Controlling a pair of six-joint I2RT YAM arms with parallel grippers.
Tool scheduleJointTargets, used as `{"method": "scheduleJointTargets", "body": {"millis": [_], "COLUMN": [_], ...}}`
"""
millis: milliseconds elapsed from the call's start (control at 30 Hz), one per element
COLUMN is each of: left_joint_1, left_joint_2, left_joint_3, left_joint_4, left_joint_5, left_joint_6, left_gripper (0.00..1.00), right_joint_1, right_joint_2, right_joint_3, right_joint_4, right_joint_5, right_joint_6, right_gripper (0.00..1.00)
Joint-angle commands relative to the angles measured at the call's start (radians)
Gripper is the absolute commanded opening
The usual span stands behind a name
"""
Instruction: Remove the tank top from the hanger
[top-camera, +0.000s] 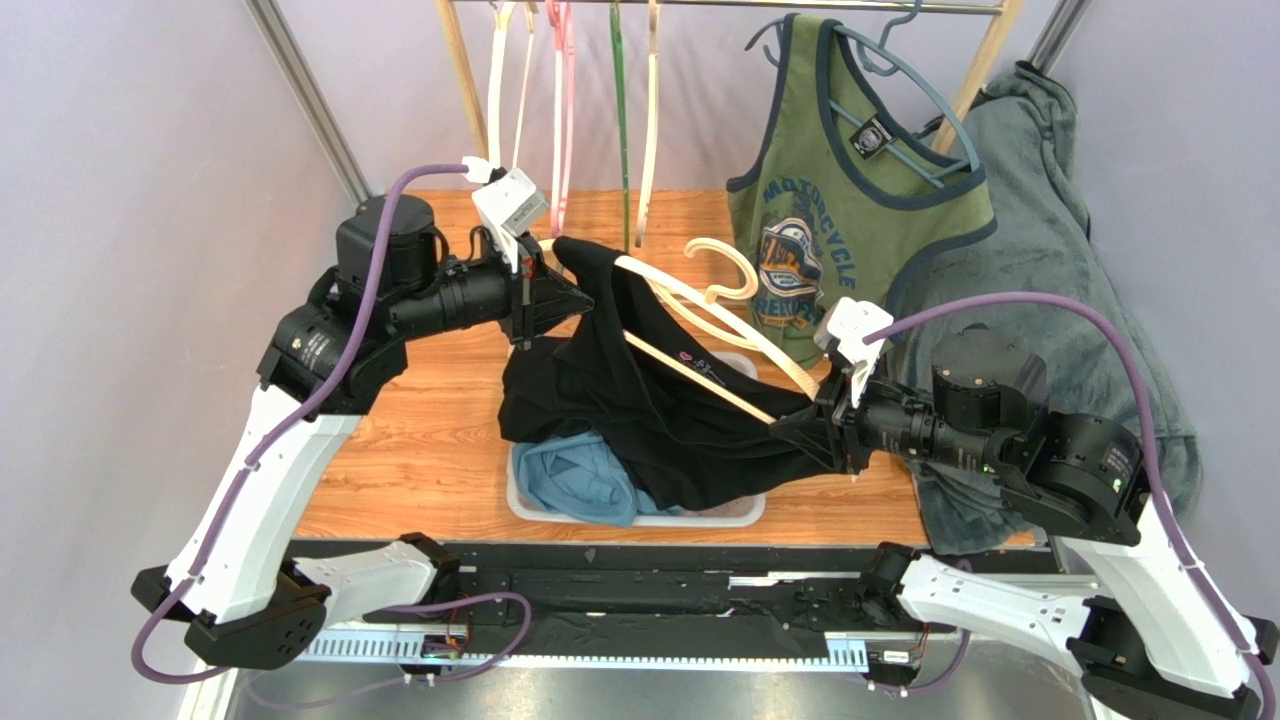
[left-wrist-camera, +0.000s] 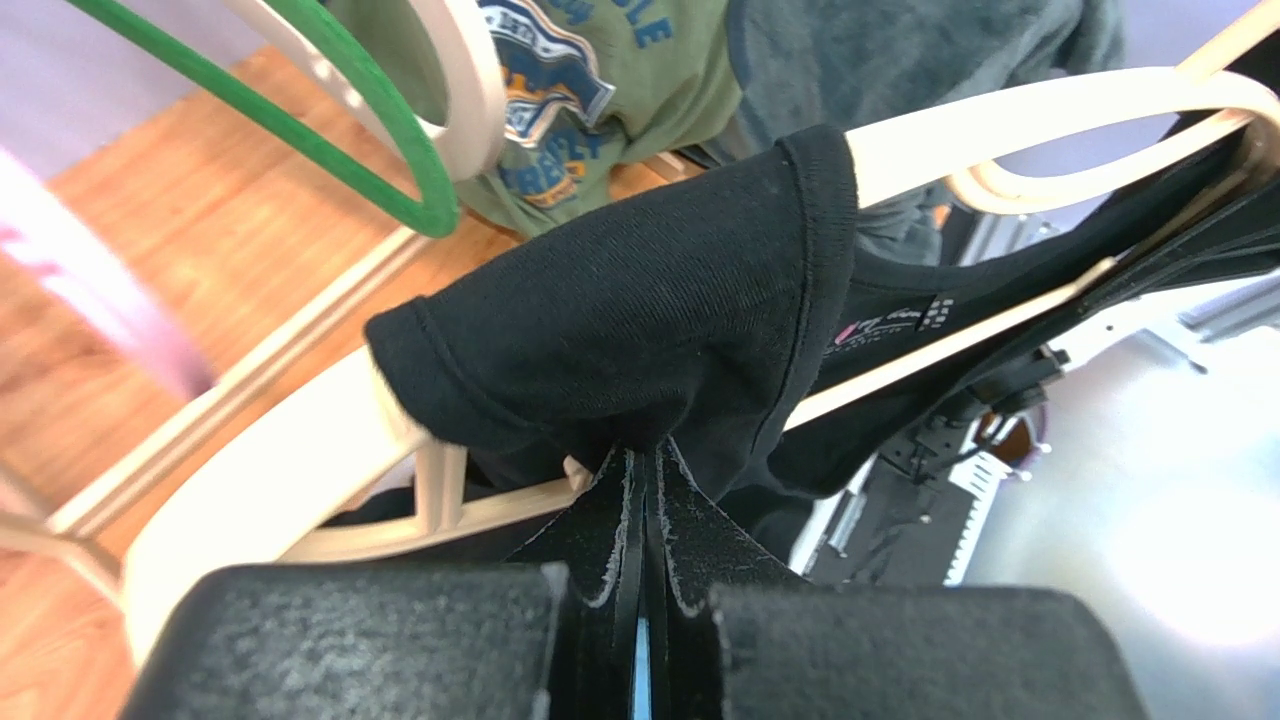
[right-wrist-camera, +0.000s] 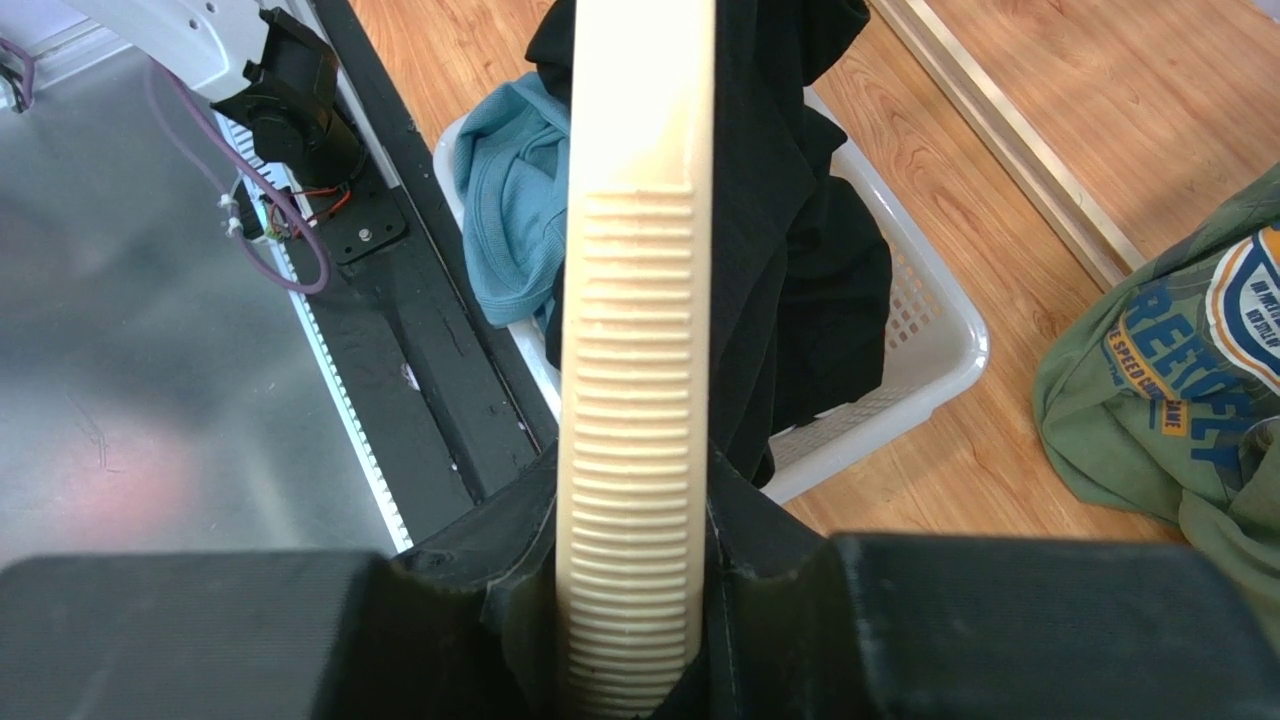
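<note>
Showing the black tank top (top-camera: 646, 393) draped on a cream hanger (right-wrist-camera: 639, 300) above the white basket (top-camera: 739, 513). Right gripper (top-camera: 824, 414) clamps the hanger's ribbed arm; left gripper (left-wrist-camera: 646, 503) is pinched tight on the shoulder strap (left-wrist-camera: 631, 323). Advised: draw the strap outward past the arm's tip, with the hanger held steady.

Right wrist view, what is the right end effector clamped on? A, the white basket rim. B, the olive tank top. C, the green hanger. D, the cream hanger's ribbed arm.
D: the right end effector closes around the ribbed cream hanger, the black tank top hanging beside it.
</note>
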Motion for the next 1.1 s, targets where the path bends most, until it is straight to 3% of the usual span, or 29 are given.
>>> {"method": "scheduleJointTargets", "body": {"millis": [0, 667, 833, 1067], "left_joint_1": [-0.001, 0.002, 0.005, 0.039], "left_joint_2": [-0.006, -0.048, -0.052, -0.056], "left_joint_3": [0.063, 0.17, 0.129, 0.023], "left_joint_4": [-0.025, -0.045, -0.042, -0.044], "left_joint_5": [-0.075, -0.176, -0.234, -0.286], "left_joint_6": [0.054, 0.1, 0.121, 0.146], "left_gripper": [0.0, 0.0, 0.0, 0.0], "right_joint_1": [0.009, 0.009, 0.01, 0.009], "right_joint_2": [-0.02, -0.151, -0.185, -0.214], "right_joint_3": [0.024, -0.002, 0.018, 0.048], "right_joint_4": [0.045, -0.154, -0.17, -0.13], "right_joint_5": [0.012, 0.088, 0.078, -0.066], "right_joint_6": [-0.005, 0.024, 0.024, 0.052], "right_gripper": [0.0, 0.0, 0.0, 0.0]}}
